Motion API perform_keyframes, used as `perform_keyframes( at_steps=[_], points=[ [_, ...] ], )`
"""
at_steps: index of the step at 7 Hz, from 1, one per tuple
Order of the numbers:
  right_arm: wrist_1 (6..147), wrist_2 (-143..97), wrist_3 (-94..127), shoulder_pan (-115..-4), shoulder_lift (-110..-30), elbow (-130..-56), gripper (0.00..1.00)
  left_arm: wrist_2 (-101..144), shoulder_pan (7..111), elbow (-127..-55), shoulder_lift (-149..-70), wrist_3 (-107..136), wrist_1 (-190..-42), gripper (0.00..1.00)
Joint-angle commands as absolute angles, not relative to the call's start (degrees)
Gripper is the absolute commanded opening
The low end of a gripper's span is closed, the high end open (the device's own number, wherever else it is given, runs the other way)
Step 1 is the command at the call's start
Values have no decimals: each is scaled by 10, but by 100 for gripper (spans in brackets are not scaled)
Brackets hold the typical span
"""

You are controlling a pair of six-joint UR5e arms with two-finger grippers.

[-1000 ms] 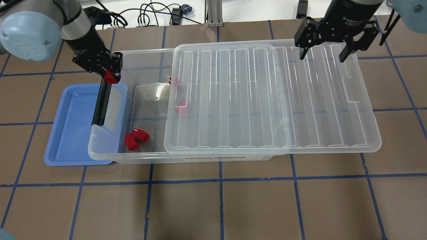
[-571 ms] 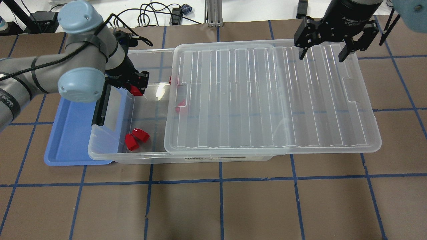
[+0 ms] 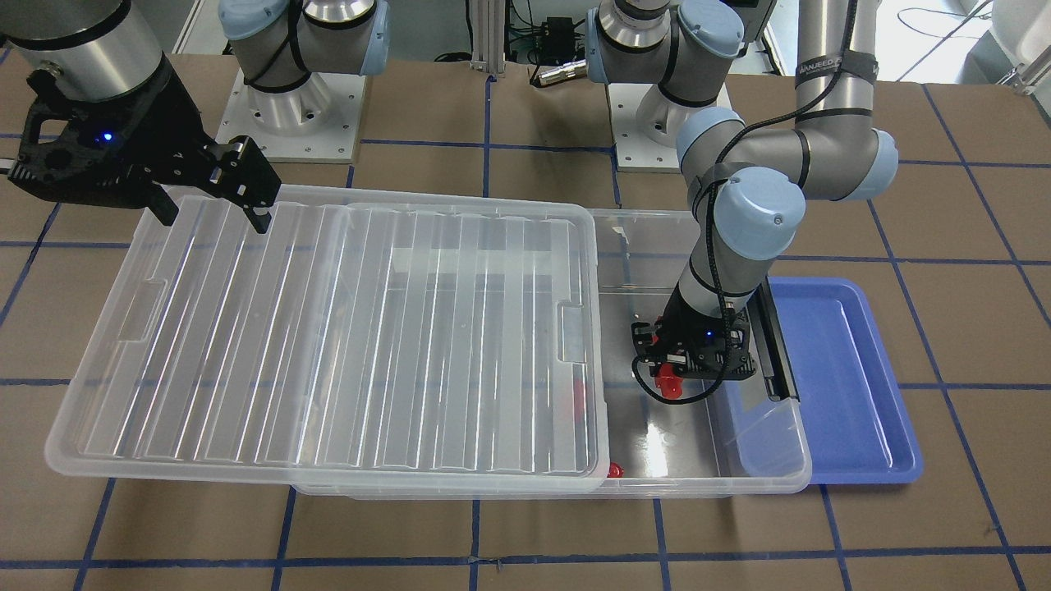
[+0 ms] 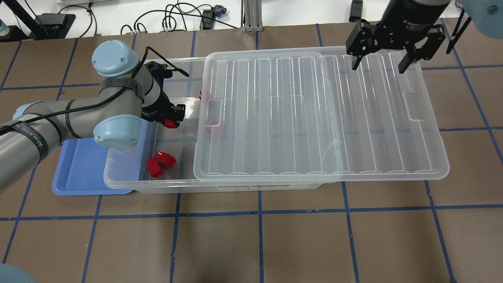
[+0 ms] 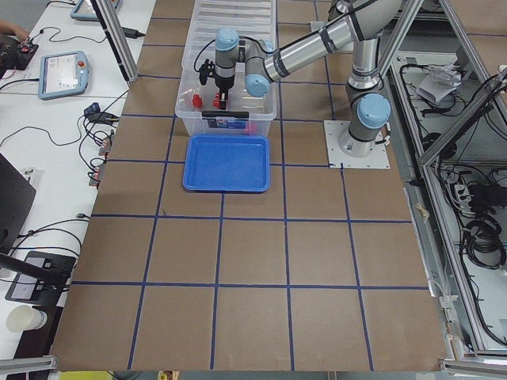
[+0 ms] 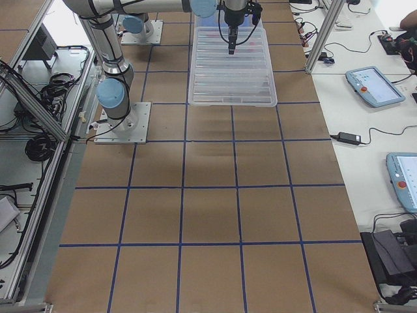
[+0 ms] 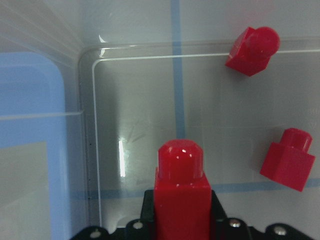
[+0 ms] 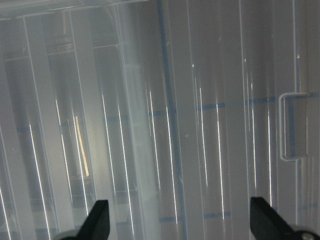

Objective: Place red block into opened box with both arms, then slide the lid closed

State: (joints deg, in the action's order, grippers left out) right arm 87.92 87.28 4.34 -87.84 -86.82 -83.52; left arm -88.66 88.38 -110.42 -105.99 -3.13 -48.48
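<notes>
My left gripper [image 4: 171, 121] is shut on a red block [image 4: 170, 123], low over the uncovered left end of the clear box [image 4: 129, 181]. The wrist view shows that red block [image 7: 180, 190] standing out of the jaws above the box floor. The lid [image 4: 314, 114] lies slid to the right and covers most of the box. Over the lid's far right corner my right gripper [image 4: 379, 63] hangs open, holding nothing. From the front, the left gripper [image 3: 672, 384] sits inside the box opening and the right gripper [image 3: 209, 209] above the lid [image 3: 328, 345].
Two loose red blocks [image 4: 161, 163] lie in the box's near left corner, and others [image 4: 214, 122] show under the lid's edge. A blue tray [image 4: 78, 169] lies beside the box's left end. Cables run along the table's far edge.
My left arm swung right from the box's left end and came down into the opening with the red block still held. The right gripper and the lid stayed put.
</notes>
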Motion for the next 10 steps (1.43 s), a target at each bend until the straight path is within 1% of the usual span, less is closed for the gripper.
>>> perform_keyframes(
  at_steps=[1,2,3,7,8,9,10],
  points=[
    [879,873,44,-879,-870,-836,100,-891,882,-1108,-1069,-38,-481,99],
    [879,872,44,-879,-869,-835,100,-894,876,-1075,-1068,-43,-491,100],
    [879,872,43,-879,-870,-836,100,-924,880,-1034,-1064,-43,-554,100],
    [879,873,37,-878,-868,-836,100,-925,890,-847,-1008,-37,-830,100],
    [879,873,37,-878,-869,-836,100,-927,894,-814,-988,-35,-884,100],
    [877,873,38,-879,-871,-836,100,-927,898,-797,-964,-35,-928,100],
    [877,874,38,-879,-872,-837,100,-924,899,-800,-945,-35,-951,100]
  ],
)
